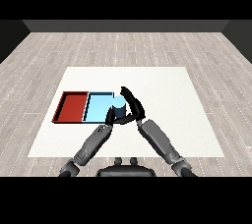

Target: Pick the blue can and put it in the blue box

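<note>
The robot has two long grey forearms. Each one is smooth and round, a bit like a tube, with darker grey parts near the bottom. At the end of each arm sits a black hand, the left hand (110, 117) and the right hand (134, 105), with thin black fingers and a thumb.

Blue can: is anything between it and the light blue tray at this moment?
Nothing visible. The blue can, held in the left hand, is at the right edge of the light blue tray, whose floor shows bare. The left hand sits at the tray's near right corner, below the can.
</note>
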